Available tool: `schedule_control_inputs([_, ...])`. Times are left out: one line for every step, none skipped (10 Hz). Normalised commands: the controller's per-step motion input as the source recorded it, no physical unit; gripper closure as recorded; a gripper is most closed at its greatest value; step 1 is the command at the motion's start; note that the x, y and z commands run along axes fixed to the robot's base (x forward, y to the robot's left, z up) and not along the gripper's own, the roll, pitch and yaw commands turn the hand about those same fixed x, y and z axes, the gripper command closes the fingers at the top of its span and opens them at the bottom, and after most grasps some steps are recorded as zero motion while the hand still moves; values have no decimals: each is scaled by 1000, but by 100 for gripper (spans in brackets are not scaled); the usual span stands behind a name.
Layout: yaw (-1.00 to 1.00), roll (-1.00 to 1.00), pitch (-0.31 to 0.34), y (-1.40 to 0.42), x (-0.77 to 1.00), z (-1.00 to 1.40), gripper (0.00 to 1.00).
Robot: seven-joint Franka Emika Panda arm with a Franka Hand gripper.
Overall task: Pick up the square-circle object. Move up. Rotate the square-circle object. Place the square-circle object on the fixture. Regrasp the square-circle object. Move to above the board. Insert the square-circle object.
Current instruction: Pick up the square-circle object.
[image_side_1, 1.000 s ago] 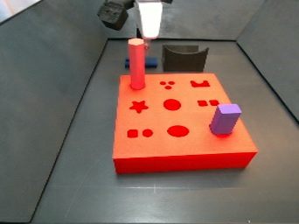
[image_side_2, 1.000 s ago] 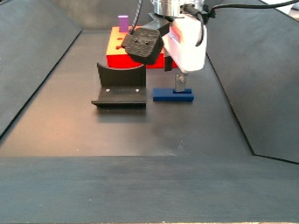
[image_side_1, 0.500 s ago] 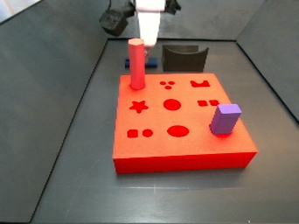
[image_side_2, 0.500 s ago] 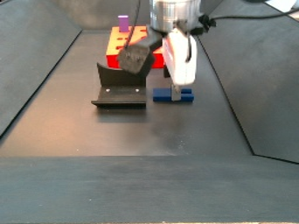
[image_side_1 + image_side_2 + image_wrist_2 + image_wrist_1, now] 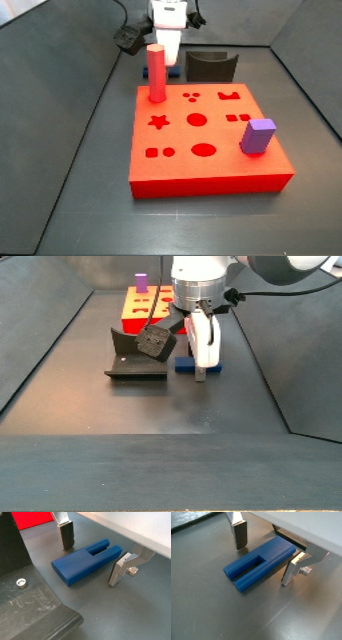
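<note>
The square-circle object point(image 5: 261, 564) is a small dark blue block lying flat on the dark floor, its two short legs at one end. My gripper point(image 5: 264, 564) is open and low over it. In both wrist views one finger stands on each side of the block, with a small gap to it. The block point(image 5: 83, 562) lies beside the fixture point(image 5: 10, 542). In a side view the gripper point(image 5: 201, 367) straddles the block point(image 5: 215, 359), right of the fixture point(image 5: 136, 356). The red board point(image 5: 201, 135) lies in front of the gripper point(image 5: 170, 55), and the block is partly hidden there.
A tall red post point(image 5: 156, 72) stands on the board's back left corner and a purple block point(image 5: 258, 136) on its right side. The fixture point(image 5: 210, 66) stands behind the board. Sloped dark walls close in the floor on both sides.
The gripper has come down from above the block to floor level. Its fingers now stand on either side of the block, which has not moved.
</note>
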Motion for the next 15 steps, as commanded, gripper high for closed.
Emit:
schedule_control_inputs([0, -199, -50, 0, -17, -177, 0])
schedule_control_inputs([77, -246, -109, 0, -46, -249, 0])
schedule_control_inputs([117, -174, -191, -29, -123, -386, 0])
schedule_control_inputs([111, -141, -167, -29, -111, -314, 0])
schedule_control_inputs([0, 0, 0, 0, 0, 0, 100])
schedule_control_inputs([0, 0, 0, 0, 0, 0, 100])
schedule_control_inputs([0, 0, 0, 0, 0, 0, 100])
schedule_control_inputs([0, 0, 0, 0, 0, 0, 100])
schedule_control_inputs([0, 0, 0, 0, 0, 0, 100])
schedule_control_inputs([0, 0, 0, 0, 0, 0, 100])
schedule_control_inputs([0, 0, 0, 0, 0, 0, 100])
schedule_control_inputs([0, 0, 0, 0, 0, 0, 100])
schedule_control_inputs([0, 0, 0, 0, 0, 0, 100])
schedule_control_inputs([0, 0, 0, 0, 0, 0, 100])
schedule_control_inputs([0, 0, 0, 0, 0, 0, 100])
